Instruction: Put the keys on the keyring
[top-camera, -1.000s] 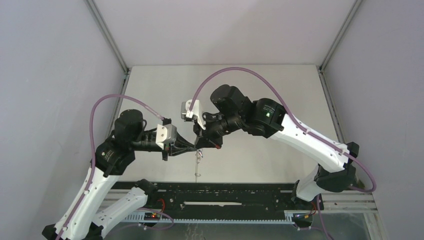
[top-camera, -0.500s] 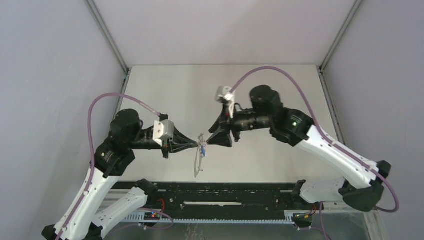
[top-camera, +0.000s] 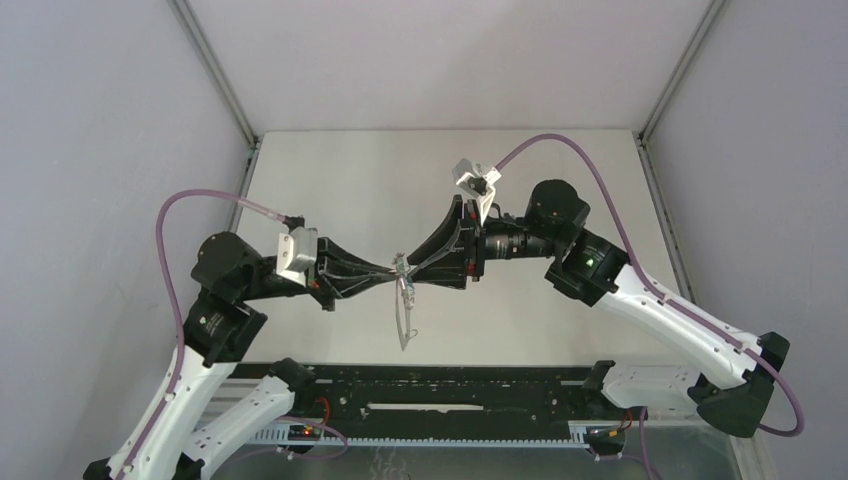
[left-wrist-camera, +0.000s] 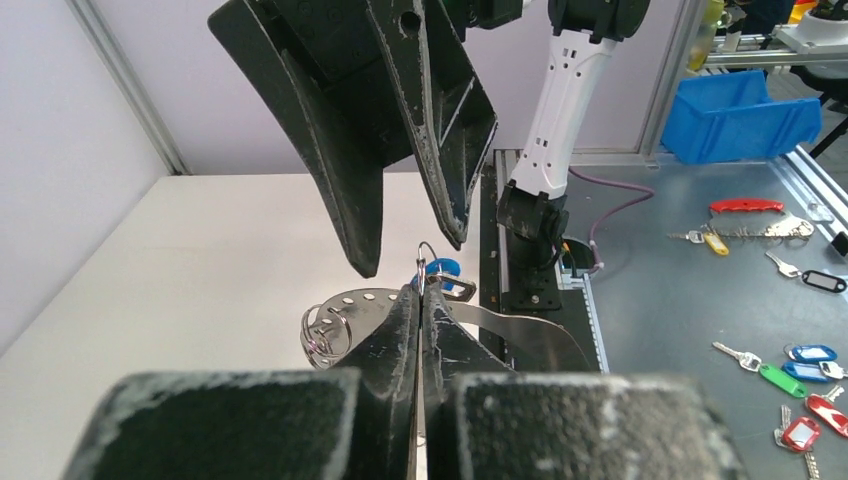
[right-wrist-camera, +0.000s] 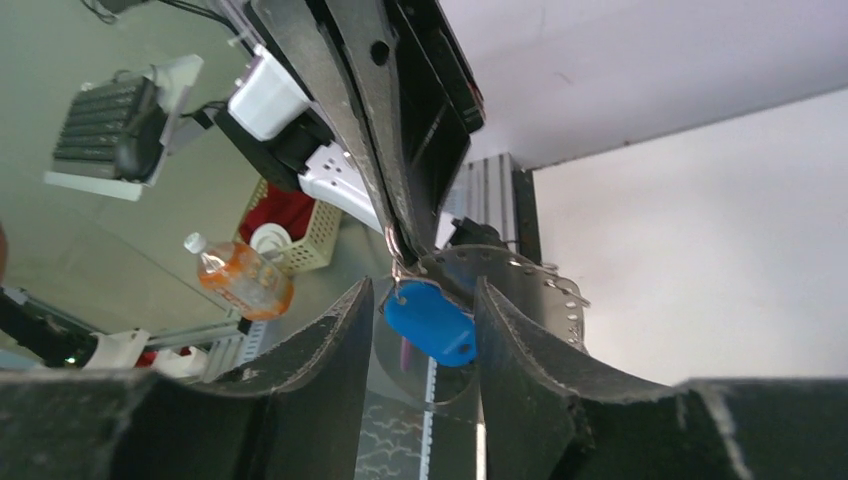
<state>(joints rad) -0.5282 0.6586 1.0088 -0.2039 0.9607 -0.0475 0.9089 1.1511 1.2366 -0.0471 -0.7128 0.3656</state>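
From above, the left gripper (top-camera: 393, 270) and right gripper (top-camera: 412, 272) are seen tip to tip over the table (top-camera: 330, 180), midway between its side edges and nearer the near edge. The keyring (top-camera: 401, 318) hangs below their meeting point. Half a second earlier the right gripper was already close to the left one; it is now head-on, so a handover or threading is judged imminent. In the left wrist view, the left fingers are pressed together on a wire loop of the keyring, with the blue key (left-wrist-camera: 443, 268) just behind it. In the right wrist view, the right fingers are spread either side of the blue head, not yet closed. The green key can be seen at the right of the left wrist view.
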